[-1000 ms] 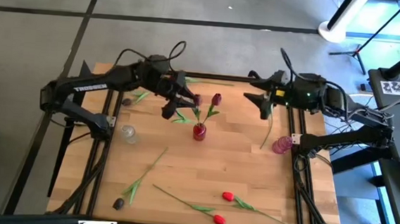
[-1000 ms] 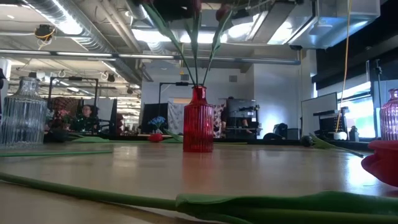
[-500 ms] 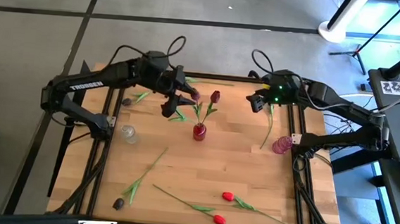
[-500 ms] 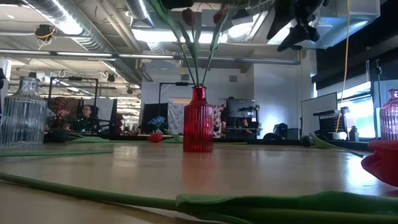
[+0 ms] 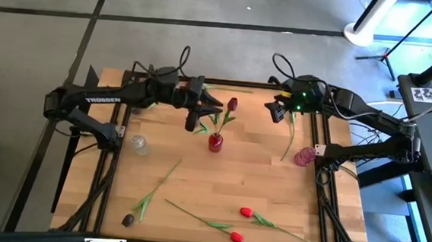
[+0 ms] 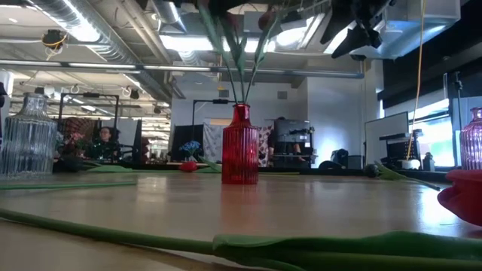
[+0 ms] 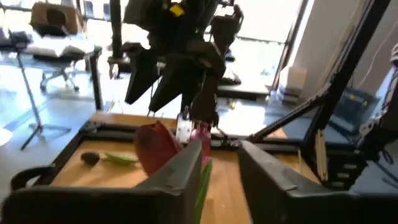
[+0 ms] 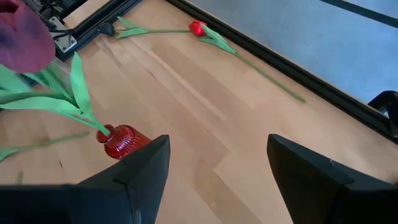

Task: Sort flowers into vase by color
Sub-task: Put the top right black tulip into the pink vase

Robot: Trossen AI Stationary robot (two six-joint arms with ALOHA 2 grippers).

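Observation:
A red ribbed vase point(image 5: 215, 142) point(image 6: 240, 154) stands mid-table with maroon tulips standing in it by their stems. One bud point(image 5: 232, 105) shows from above. My left gripper point(image 5: 207, 111) point(image 7: 221, 162) is nearly closed and still closing, up among those flowers. A green leaf runs between its fingers, and a maroon bud point(image 7: 155, 146) lies at one finger's outer side. My right gripper point(image 5: 275, 110) point(image 8: 217, 149) hangs open above the table's far right part and holds nothing. Its wrist view looks down on the red vase point(image 8: 121, 142) and a maroon bud point(image 8: 22, 37). My left gripper has the maroon bud point(image 7: 163, 149) close against the outer side of one finger point(image 7: 186, 165), level with the flower heads above the red vase. I cannot tell whether the finger touches the bud or the leaf.
A clear vase point(image 5: 139, 144) point(image 6: 28, 139) stands left, a pink vase point(image 5: 303, 157) point(image 7: 200, 137) right. Lying on the table are two red tulips point(image 5: 245, 211) point(image 5: 236, 237), a dark-headed one point(image 5: 127, 220), a stem point(image 5: 289, 137) by the right arm and one flower point(image 5: 150, 103) far left.
My left gripper has moved toward the table's right, in among the flower heads over the red vase, and now covers one bud from above. My right gripper has turned and shifted slightly left, coming into the low view's top edge. The vases have stayed put.

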